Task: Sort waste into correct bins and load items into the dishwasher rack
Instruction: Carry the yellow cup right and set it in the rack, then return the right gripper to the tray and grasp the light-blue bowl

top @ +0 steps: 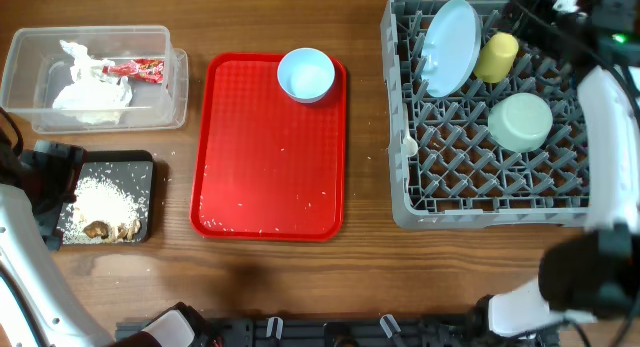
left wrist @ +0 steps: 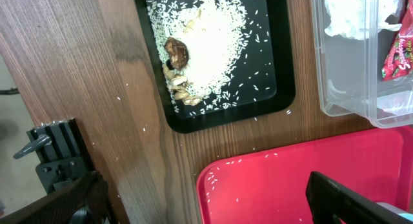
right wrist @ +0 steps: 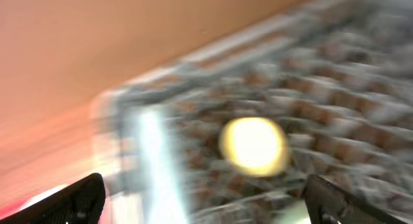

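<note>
Our right gripper (right wrist: 205, 192) hangs released, empty, above the cup (right wrist: 253, 145) in the rack (top: 402, 177); the left gripper (left wrist: 206, 201) is likewise spread. We should rise clear of the rack, then take the bowl (top: 306, 74) on the red tray (top: 270, 167) by its rim.

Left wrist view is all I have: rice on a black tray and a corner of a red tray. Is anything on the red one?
Observer: Yes, a blue bowl sits at the red tray's far edge.
Operator: Any dishes put away already?
Observer: The rack holds a plate, a yellow cup and a green bowl.
Operator: Where is the other arm?
Observer: The right gripper hangs open over the rack, by the cup.
</note>
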Tool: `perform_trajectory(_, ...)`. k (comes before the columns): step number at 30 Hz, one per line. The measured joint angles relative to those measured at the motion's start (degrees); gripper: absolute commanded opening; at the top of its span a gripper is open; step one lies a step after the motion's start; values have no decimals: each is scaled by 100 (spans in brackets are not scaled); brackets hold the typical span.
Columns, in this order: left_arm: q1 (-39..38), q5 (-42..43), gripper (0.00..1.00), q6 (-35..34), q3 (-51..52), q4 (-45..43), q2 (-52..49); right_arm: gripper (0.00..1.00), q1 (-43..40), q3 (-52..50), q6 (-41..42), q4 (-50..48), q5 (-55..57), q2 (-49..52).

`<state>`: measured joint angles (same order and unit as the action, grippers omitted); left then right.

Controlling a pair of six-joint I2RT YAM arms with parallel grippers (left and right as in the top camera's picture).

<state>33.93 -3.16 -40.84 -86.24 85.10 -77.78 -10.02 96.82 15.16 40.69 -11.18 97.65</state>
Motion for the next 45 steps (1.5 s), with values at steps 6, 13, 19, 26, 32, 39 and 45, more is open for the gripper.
perform_trajectory(6, 0, -2, 100, 2, 0, 0, 0, 100, 730, 7, 245, -664, -2308, -522)
perform_trajectory(13, 0, -2, 100, 2, 0, 0, 0, 99, 3805, 7, -789, -1272, 90, 1143)
perform_trajectory(19, 0, 0, 100, 2, 0, 0, 0, 100, 4441, -11, -1080, -2229, 1091, 2649)
perform_trajectory(26, 0, 0, 100, 2, 0, 0, 0, 69, 4437, -9, -1165, -1864, 588, 2848)
perform_trajectory(32, 0, 0, 100, 0, 0, 0, 0, 65, 4437, -9, -1185, -1539, 625, 3034)
perform_trajectory(39, 0, 0, 100, 0, 0, 0, 0, 31, 4437, -9, -1204, -1344, 715, 3095)
perform_trajectory(45, 0, -2, 100, 2, 0, 0, 0, 8, 4454, 9, -1198, -1058, 737, 3091)
